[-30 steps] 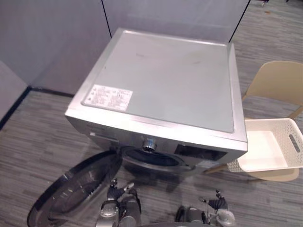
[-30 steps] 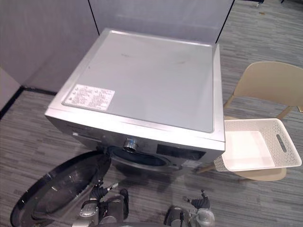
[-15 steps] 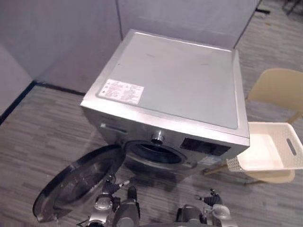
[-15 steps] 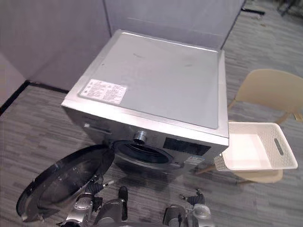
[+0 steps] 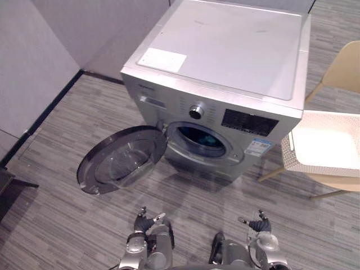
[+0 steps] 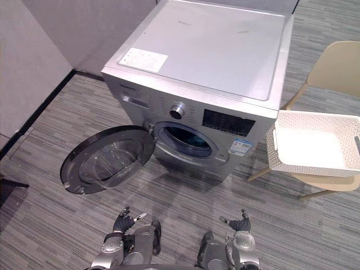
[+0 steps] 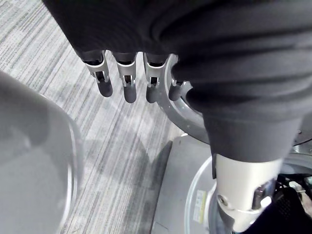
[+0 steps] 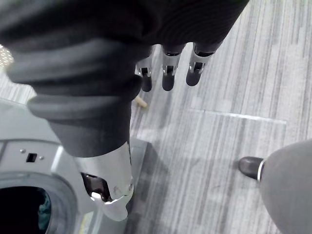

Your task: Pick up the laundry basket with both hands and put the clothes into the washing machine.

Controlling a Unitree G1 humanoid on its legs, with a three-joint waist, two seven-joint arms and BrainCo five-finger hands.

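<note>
Closest in, the left hand (image 5: 147, 226) and right hand (image 5: 260, 226) hang low over the floor (image 5: 50, 225). Each wrist view shows the fingers (image 7: 127, 90) straight and relaxed, spread over bare floor and holding nothing; the right fingers (image 8: 167, 80) are the same.

Ahead of the left fingers the door (image 5: 121, 160) stands swung fully open. Its hinge is at the edge of the drum (image 5: 199, 138) and its free rim lies out toward the left. Something blue-green, probably the clothes (image 8: 41, 207), lies inside the drum.

Beyond the right fingers and off to their outer side, the basket (image 6: 298, 169) sits on the chair (image 5: 343, 67) just beside the washer (image 5: 225, 62). It looks empty.

So the loading seems done, and what is likely left is shutting the door. To do that well, the left hand should:

- meet the door near its free rim, far from the hinge
- push with flat fingers rather than grasping
- follow the arc round to the latch

First it should check that no cloth hangs over the drum's lip. The right hand should keep away from the opening.
</note>
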